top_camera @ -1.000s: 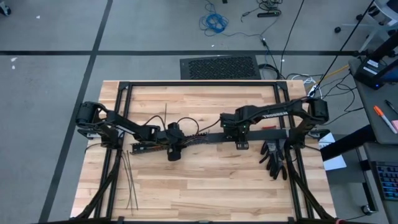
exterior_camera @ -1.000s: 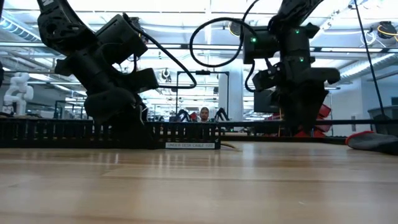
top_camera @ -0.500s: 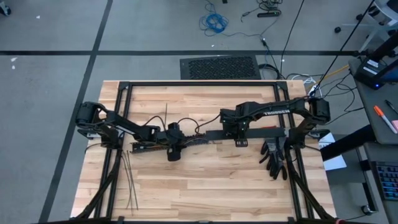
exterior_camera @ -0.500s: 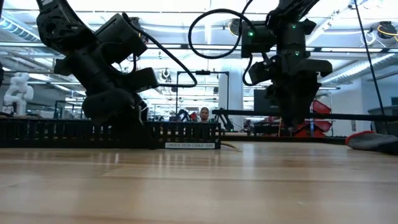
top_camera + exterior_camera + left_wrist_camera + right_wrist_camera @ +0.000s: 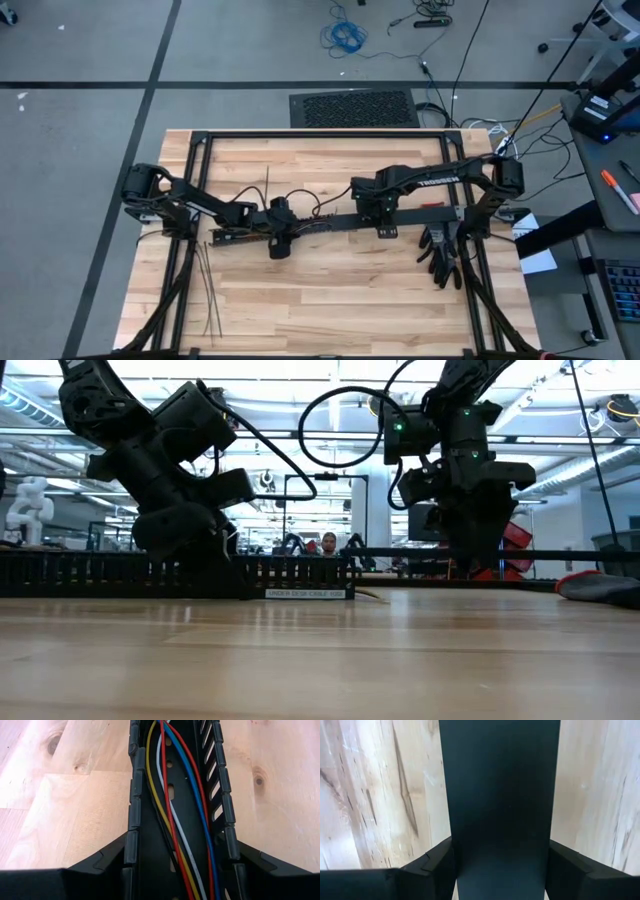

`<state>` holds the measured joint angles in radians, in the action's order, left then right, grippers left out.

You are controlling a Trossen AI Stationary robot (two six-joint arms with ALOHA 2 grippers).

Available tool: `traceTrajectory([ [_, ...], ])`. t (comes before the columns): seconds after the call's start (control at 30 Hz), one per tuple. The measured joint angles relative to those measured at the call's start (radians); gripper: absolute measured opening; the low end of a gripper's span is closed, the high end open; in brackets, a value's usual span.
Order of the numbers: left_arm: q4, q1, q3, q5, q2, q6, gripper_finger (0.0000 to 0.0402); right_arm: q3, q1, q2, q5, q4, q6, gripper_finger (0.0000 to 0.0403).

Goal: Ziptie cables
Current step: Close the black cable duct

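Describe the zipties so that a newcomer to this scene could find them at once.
On the wooden table, look near the left arm's side, at the front corner. The zipties lie there: thin, straight dark strips, loosely fanned, apart from the black slotted duct that holds coloured cables.

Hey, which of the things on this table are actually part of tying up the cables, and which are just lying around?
Part of the job:
- cables, lying inside the slotted duct
- zipties, near the table's front left corner
- left gripper, around the duct
- right gripper, around a flat black lid

Just lying about:
- black gloves, right side
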<state>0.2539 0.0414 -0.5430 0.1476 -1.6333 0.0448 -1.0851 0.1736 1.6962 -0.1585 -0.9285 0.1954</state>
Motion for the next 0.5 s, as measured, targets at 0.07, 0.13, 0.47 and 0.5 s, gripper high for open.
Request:
traceTrajectory([
  [0.07, 0.000, 0.000, 0.000, -0.001, 0.000, 0.000, 0.0250, 0.000, 0.004, 0.000, -0.001, -0.004, -0.001, 0.0221],
  [0.13, 0.000, 0.000, 0.000, -0.001, 0.000, 0.000, 0.0250, 0.000, 0.010, 0.000, 0.000, -0.014, 0.000, 0.0221],
  [0.47, 0.001, 0.000, 0.000, -0.008, 0.000, 0.002, 0.0250, 0.000, 0.043, 0.000, -0.005, -0.020, 0.023, 0.0221],
  [0.5, 0.001, 0.000, 0.000, -0.008, 0.000, 0.002, 0.0250, 0.000, 0.043, 0.000, -0.004, -0.023, 0.023, 0.0221],
])
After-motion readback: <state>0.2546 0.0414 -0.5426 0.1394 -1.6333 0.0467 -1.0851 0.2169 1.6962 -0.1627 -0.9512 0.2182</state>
